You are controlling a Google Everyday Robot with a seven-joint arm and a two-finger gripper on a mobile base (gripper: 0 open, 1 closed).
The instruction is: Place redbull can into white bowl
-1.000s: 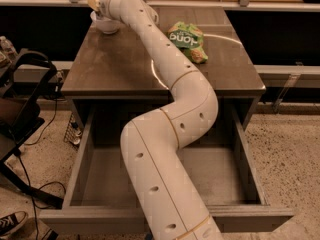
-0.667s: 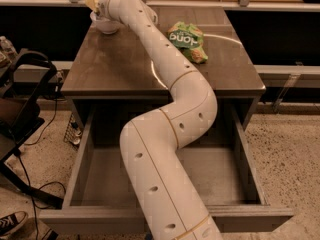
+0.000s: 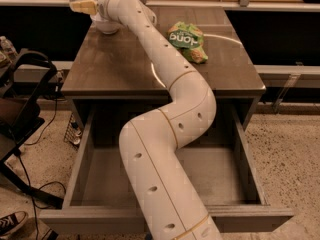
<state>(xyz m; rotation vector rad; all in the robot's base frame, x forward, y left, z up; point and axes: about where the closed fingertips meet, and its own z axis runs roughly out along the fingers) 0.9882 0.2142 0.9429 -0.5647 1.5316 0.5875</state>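
Camera view: pale two-finger gripper [image 3: 76,6] at far-left back corner of brown wooden table [image 3: 115,69], just left of and above small round white bowl [image 3: 106,28]. Whether it grasps anything: no, it is open. Slim redbull can not visible, maybe hidden near wrist. Step, I reckon: delivery at bowl. Next move calls for withdrawing from the bowl. Green snack bag [image 3: 187,38] well right.

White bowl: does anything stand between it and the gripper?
Nothing visible does. The gripper hangs at the far-left corner of the table, just above the white bowl, whose top the arm hides. The redbull can is not visible. The green snack bag lies well aside.
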